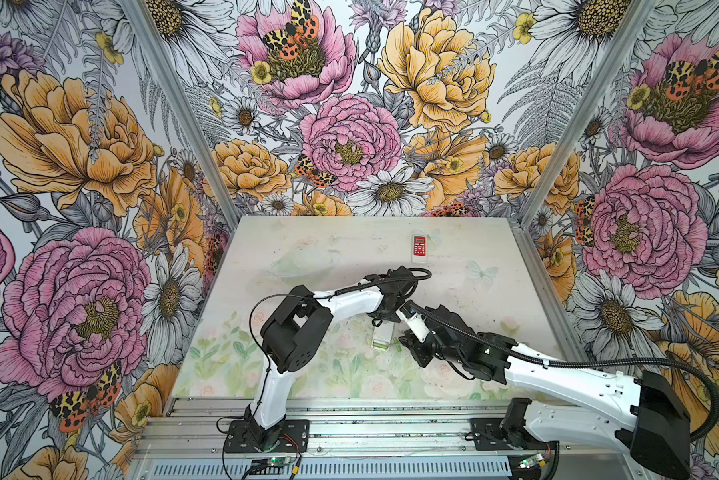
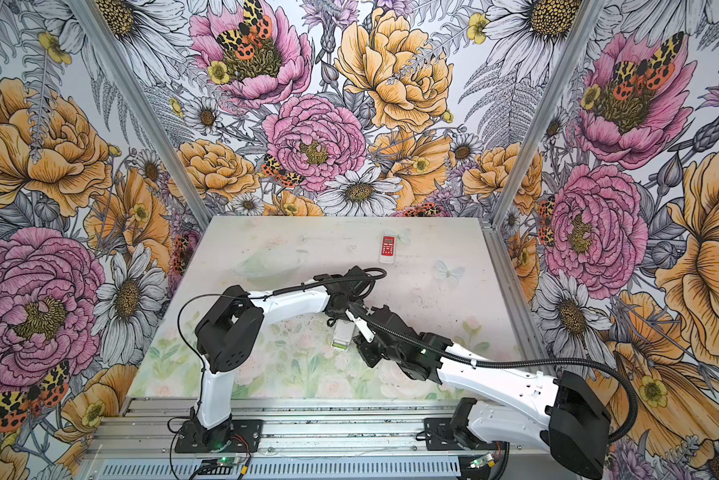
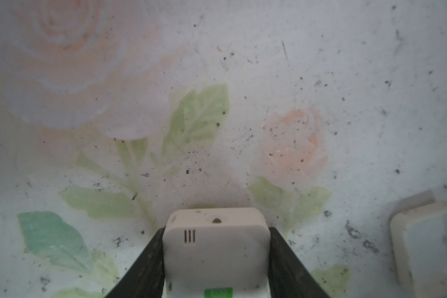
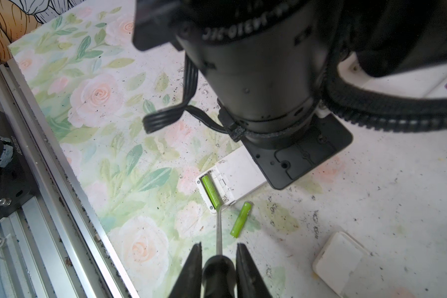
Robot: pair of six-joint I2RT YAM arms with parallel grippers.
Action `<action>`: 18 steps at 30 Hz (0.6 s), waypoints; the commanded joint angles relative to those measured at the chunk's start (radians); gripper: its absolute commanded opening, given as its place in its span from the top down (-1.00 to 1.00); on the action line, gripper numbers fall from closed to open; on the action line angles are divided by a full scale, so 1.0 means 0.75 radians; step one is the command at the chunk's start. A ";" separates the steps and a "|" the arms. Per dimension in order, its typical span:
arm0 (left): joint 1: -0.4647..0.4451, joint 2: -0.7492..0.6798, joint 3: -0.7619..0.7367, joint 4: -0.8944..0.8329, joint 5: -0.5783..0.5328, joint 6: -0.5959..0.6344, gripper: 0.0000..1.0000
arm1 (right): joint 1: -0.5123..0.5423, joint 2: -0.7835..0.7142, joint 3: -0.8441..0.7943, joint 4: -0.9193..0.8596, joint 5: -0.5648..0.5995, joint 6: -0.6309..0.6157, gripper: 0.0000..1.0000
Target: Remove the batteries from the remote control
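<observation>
The white remote control (image 4: pixel 239 171) lies back-up on the table, its battery bay uncovered. My left gripper (image 3: pixel 217 229) is shut on its sides near the emitter end (image 3: pixel 217 245); in both top views it sits mid-table (image 1: pixel 380 336) (image 2: pixel 342 334). One light green battery (image 4: pixel 211 191) lies in the bay. A second green battery (image 4: pixel 240 219) rests loose on the table beside the remote. My right gripper (image 4: pixel 218 245) is shut on a screwdriver's black handle (image 4: pixel 218 273). Its metal shaft (image 4: pixel 219 232) reaches to the end of the battery in the bay. No other batteries are in view.
A white battery cover (image 4: pixel 341 260) (image 3: pixel 424 245) lies flat near my right gripper. A second remote with a red face (image 1: pixel 419 248) (image 2: pixel 387 249) sits at the back of the table. A metal rail (image 4: pixel 49 180) runs along the table's front edge.
</observation>
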 commanded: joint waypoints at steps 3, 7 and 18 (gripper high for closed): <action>-0.002 -0.051 0.023 0.040 -0.035 0.003 0.42 | -0.007 0.009 0.048 0.013 0.012 -0.011 1.00; 0.001 -0.045 0.029 0.040 -0.034 0.006 0.42 | -0.005 0.016 0.048 0.013 -0.005 -0.010 1.00; 0.011 -0.049 0.023 0.039 -0.035 0.014 0.42 | -0.005 0.013 0.032 0.008 -0.028 -0.003 1.00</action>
